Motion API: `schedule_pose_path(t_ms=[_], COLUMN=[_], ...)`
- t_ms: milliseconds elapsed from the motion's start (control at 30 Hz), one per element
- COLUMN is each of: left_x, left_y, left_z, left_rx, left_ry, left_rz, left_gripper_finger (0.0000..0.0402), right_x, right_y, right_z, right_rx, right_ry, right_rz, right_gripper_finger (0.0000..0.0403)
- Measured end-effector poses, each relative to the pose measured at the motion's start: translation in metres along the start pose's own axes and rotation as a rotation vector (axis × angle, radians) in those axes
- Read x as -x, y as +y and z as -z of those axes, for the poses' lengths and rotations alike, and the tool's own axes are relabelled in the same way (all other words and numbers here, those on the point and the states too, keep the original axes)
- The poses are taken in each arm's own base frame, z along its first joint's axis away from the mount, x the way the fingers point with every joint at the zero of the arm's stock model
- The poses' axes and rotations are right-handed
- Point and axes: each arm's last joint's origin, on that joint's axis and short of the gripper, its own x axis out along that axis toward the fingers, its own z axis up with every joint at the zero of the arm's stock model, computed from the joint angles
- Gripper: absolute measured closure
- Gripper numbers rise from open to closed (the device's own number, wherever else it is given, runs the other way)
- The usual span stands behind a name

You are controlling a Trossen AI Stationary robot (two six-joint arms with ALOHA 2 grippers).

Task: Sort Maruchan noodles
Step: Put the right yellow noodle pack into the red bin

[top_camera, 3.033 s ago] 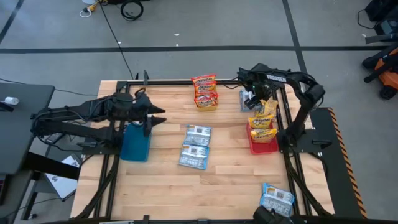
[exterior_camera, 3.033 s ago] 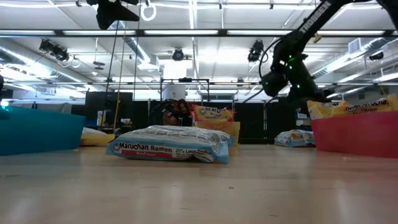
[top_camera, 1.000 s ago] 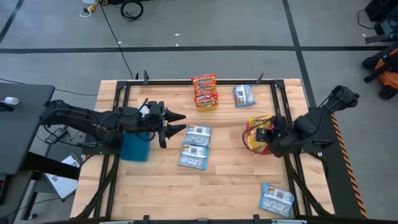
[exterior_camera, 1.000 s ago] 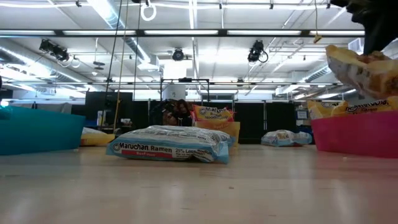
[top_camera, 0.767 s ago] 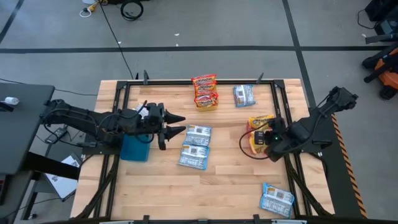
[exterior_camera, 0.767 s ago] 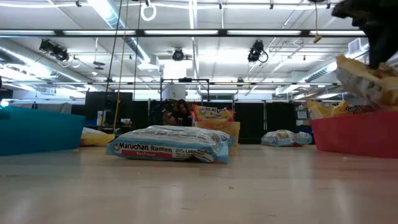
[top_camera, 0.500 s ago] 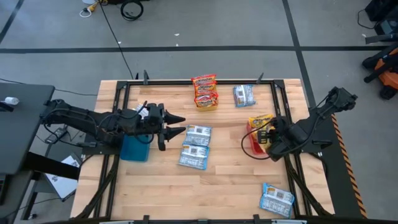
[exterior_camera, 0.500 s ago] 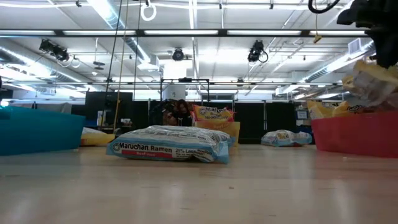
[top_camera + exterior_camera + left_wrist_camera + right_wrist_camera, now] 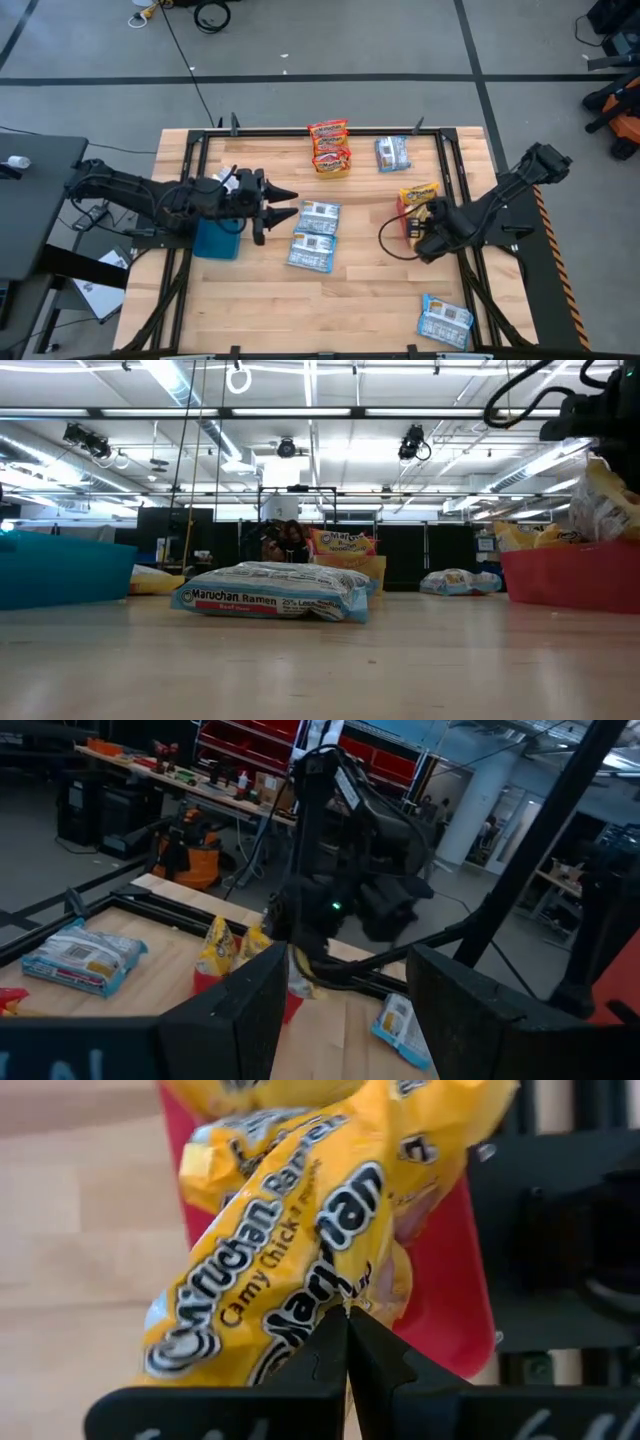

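My right gripper [image 9: 347, 1320] is shut on a yellow-orange noodle packet [image 9: 300, 1230] above the red bin [image 9: 403, 215] at the table's right; in the low view this packet [image 9: 612, 500] hangs just above the bin's rim [image 9: 565, 575]. Another yellow packet [image 9: 418, 193] lies in the bin. My left gripper [image 9: 285, 205] is open and level beside the blue bin [image 9: 216, 240], nothing between its fingers. Two blue-and-white packets [image 9: 320, 213], [image 9: 311, 251] lie flat mid-table. My right gripper pinches an edge of the yellow-orange packet [image 9: 345, 1295] between its two fingertips. The fingers come steeply from above, slanting down. The packet hangs below them, crumpled, over the red bin [image 9: 455, 1290]; whether its lower end touches the packets in the bin I cannot tell.
Red-and-white packets [image 9: 330, 147] are stacked at the far edge on something yellow [image 9: 366, 572]. Further blue-and-white packets lie at the far right [image 9: 392, 153] and near right corner [image 9: 445, 320]. A black frame [image 9: 300, 131] borders the table; bare wood shows in the near middle.
My right gripper has risen a little and moved toward the table's near edge, tipping more steeply downward. It has taken hold of the yellow-orange packet, which now hangs just above the bin's rim.
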Motion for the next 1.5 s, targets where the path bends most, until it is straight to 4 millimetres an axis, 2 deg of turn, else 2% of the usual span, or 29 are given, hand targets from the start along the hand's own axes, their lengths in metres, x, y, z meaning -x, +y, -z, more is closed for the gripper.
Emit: schedule_pose_path(t_ms=[267,400,500,633,767,933,1067,1300,1400,1500], left_x=[0.001,0.0,0.0,0.0,0.0,0.0,0.0,0.0,0.0,0.0], left_y=[-0.002,0.0,0.0,0.001,0.001,0.001,0.001,0.001,0.001,0.001], left_z=[0.002,0.001,0.001,0.001,0.001,0.001,0.001,0.0,0.0,-0.001], left_rx=[-0.005,-0.011,-0.02,-0.03,-0.031,-0.031,-0.031,-0.03,-0.026,-0.019], left_ry=[0.016,0.01,0.007,0.004,0.002,0.0,-0.003,-0.008,-0.014,-0.022], left_rz=[0.007,-0.009,-0.018,-0.026,-0.03,-0.036,-0.044,-0.054,-0.056,-0.054], left_gripper_finger=[0.0194,0.0194,0.0194,0.0194,0.0194,0.0194,0.0194,0.0194,0.0194,0.0194], right_x=[0.015,0.006,-0.008,-0.02,-0.02,-0.018,-0.011,0.012,0.01,-0.003], right_y=[-0.01,-0.013,-0.012,-0.004,0.004,0.003,-0.002,-0.011,-0.012,-0.008], right_z=[-0.025,-0.026,-0.026,-0.025,-0.027,-0.032,-0.039,-0.048,-0.045,-0.04], right_rx=[-0.006,-0.007,-0.043,-0.114,-0.149,-0.14,-0.046,0.388,0.469,0.485], right_ry=[-0.094,-0.108,-0.114,-0.091,-0.087,-0.099,-0.038,0.304,0.412,0.387], right_rz=[0.063,0.089,0.109,0.035,-0.022,-0.03,-0.059,-0.128,-0.124,-0.103], right_gripper_finger=[0.0391,0.0392,0.0392,0.0388,0.0376,0.0351,0.0317,0.0265,0.0266,0.0271])
